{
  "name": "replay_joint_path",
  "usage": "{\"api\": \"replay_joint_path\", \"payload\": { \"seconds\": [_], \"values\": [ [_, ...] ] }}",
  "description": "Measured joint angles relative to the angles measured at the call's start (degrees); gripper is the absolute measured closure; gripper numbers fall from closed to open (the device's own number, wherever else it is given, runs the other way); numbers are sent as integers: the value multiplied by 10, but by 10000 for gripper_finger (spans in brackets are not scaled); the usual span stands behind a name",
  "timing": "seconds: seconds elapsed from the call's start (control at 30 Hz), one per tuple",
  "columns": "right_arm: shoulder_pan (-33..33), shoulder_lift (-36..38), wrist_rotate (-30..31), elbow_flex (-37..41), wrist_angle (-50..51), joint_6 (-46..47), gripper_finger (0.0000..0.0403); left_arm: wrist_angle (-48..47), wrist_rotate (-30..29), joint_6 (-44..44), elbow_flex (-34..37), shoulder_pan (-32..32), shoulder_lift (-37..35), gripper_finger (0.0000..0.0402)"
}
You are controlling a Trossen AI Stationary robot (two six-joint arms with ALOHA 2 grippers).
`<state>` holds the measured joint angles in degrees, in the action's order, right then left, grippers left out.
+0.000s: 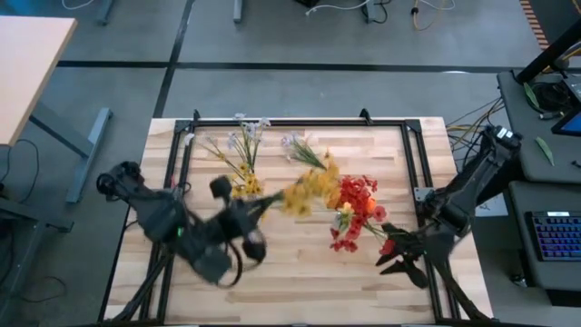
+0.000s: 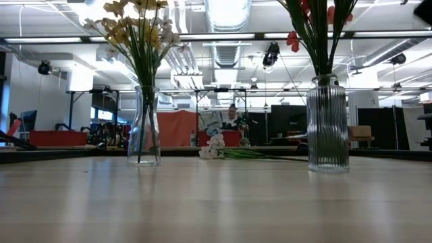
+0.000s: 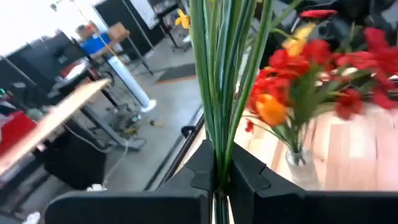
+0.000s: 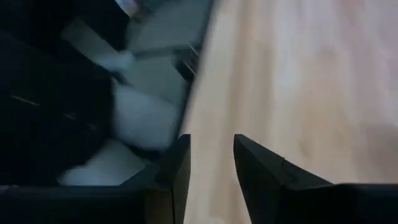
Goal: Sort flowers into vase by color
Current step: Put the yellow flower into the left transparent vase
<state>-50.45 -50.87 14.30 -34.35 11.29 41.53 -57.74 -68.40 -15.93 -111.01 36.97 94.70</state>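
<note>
- The left gripper (image 3: 219,180) is over the left part of the table (image 1: 300,272), on the near side, and its jaws pinch a bunch of thin green stems (image 3: 221,81).
- In the high view these stems lead to yellow flowers (image 1: 307,193), which lie just beside the red ones, near the middle of the table.
- The right gripper (image 4: 211,165) is low at the right edge of the table, near the front; its jaws are spread with a gap between them and hold nothing.
- The right wrist view shows only bare wood and the edge of the table between these jaws.
- The red flowers (image 1: 356,207) stand in a ribbed glass vase (image 2: 328,125) on the right part of the table; an orange blossom (image 3: 272,109) is among them.
- A smooth glass vase (image 2: 144,127) on the left part of the table carries pale yellow and white flowers (image 2: 135,23).
- Farther back, one white flower (image 2: 214,147) lies flat on the table between the two vases, its green stalk pointing to the right.
- In the high view the white flowers (image 1: 298,145) in the smooth vase show near the far edge of the table, apart from both grippers.
- Behind the table is a large room with ceiling lights, and a person (image 2: 233,116) sits far away there.
</note>
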Motion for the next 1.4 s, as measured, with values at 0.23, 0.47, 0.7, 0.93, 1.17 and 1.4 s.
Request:
{"api": "replay_joint_path", "payload": {
  "seconds": [0.23, 0.47, 0.7, 0.93, 1.17, 1.4],
  "values": [
    [-44, -57, 48, -30, -183, -114, 309, 240, 83, 119, 138, 67, -33, 396],
    [-54, -158, 41, -163, -171, -242, 331, 627, 233, 382, 280, 90, -79, 396],
    [-52, -267, 96, -371, -31, -325, 351, 906, 303, 452, 433, 63, -116, 396],
    [-7, -336, 180, -631, 233, -332, 372, 972, 311, 493, 511, 26, -188, 396],
    [105, -348, 187, -825, 335, -396, 386, 951, 433, 471, 573, -58, -316, 396],
    [328, -345, 39, -921, 362, -487, 392, 880, 533, 407, 611, -203, -389, 396]
  ]
}}
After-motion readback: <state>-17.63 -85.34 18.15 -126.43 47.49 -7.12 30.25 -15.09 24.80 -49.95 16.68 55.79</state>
